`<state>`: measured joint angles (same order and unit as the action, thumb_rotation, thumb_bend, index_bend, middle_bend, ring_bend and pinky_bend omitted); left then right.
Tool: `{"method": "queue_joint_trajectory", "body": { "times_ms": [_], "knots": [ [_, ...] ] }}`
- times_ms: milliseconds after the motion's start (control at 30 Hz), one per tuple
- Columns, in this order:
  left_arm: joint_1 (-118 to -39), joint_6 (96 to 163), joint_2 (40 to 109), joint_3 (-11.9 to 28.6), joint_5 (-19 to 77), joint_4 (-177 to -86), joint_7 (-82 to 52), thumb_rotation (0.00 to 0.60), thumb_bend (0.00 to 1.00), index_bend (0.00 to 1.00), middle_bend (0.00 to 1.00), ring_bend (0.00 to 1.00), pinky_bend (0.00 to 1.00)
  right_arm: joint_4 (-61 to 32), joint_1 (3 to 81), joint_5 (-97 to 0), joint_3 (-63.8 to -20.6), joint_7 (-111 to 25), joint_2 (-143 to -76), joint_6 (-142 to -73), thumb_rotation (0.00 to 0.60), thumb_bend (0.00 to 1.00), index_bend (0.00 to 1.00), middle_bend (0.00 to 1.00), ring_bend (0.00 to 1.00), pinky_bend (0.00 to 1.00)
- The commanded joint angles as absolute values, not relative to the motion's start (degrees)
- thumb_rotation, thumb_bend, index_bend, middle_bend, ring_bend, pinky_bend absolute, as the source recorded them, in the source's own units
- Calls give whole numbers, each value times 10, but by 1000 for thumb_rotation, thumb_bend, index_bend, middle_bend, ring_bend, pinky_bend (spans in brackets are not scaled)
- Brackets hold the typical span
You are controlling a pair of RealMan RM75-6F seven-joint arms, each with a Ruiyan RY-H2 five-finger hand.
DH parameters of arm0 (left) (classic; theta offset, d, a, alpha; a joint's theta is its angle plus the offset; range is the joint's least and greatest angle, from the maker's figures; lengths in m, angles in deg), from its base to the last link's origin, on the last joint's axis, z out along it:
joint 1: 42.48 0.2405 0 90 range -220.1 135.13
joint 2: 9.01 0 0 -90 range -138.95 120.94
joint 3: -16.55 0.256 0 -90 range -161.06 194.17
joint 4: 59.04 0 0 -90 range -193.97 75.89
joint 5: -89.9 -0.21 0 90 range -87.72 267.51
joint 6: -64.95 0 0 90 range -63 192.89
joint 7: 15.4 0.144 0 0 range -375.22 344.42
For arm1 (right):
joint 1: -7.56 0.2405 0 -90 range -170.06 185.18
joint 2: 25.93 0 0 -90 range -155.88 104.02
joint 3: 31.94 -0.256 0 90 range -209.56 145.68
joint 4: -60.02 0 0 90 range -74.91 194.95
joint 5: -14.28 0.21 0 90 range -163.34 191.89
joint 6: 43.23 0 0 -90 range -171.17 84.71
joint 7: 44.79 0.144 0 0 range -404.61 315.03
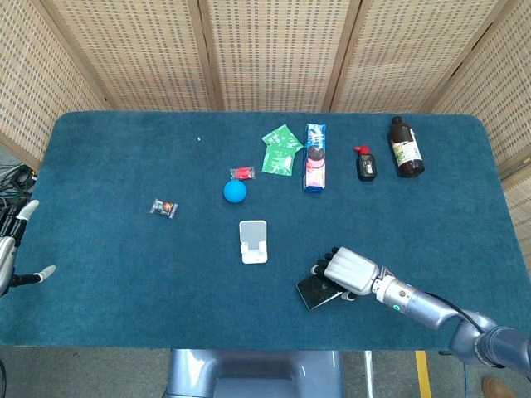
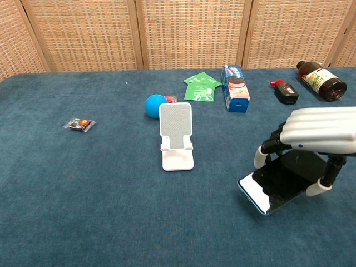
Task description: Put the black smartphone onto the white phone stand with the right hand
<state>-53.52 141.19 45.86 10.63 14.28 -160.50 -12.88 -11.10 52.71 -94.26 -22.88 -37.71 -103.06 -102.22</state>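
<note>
The black smartphone (image 1: 312, 292) (image 2: 276, 186) is near the table's front right, tilted, its left end raised a little off the blue cloth. My right hand (image 1: 349, 269) (image 2: 318, 132) arches over it from the right and grips it, dark fingers on its far edge and the thumb on its near right edge. The white phone stand (image 1: 253, 240) (image 2: 176, 136) stands upright and bare, left of the phone and a bit farther back. My left hand (image 1: 7, 254) hangs at the table's far left edge, fingers apart, holding nothing.
Behind the stand lie a blue ball (image 1: 235, 191) (image 2: 155, 105), green packets (image 1: 280, 151), a blue biscuit box (image 1: 314, 157) (image 2: 235, 88), a small black item (image 1: 366, 165) and a brown bottle (image 1: 405, 147) (image 2: 321, 80). A candy wrapper (image 1: 164, 208) (image 2: 79, 124) lies at the left.
</note>
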Motion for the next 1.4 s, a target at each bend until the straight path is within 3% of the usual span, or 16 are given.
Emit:
{"method": "queue_joint_trajectory", "body": {
  "times_ms": [33, 533, 733, 1033, 1400],
  "knots": [
    [-536, 1410, 459, 106, 144, -1605, -128, 600, 0, 0, 0, 0, 0, -133, 536, -947, -246, -417, -1008, -1038, 600, 540, 622, 540, 489, 472],
    [-544, 1396, 464, 104, 159, -1601, -121, 600, 0, 0, 0, 0, 0, -191, 633, -1008, -319, -601, -937, -1010, 600, 570, 622, 539, 490, 472],
    [-550, 1384, 466, 101, 172, -1594, -123, 600, 0, 0, 0, 0, 0, -157, 699, -1032, -347, -684, -972, -941, 600, 572, 621, 539, 492, 472],
    [-554, 1369, 466, 102, 181, -1585, -133, 600, 0, 0, 0, 0, 0, -108, 743, -1060, -354, -746, -1015, -924, 600, 578, 631, 543, 492, 463],
    [-557, 1361, 466, 101, 191, -1579, -136, 600, 0, 0, 0, 0, 0, -105, 773, -1071, -358, -838, -1041, -890, 600, 589, 639, 547, 471, 212]
  ]
}}
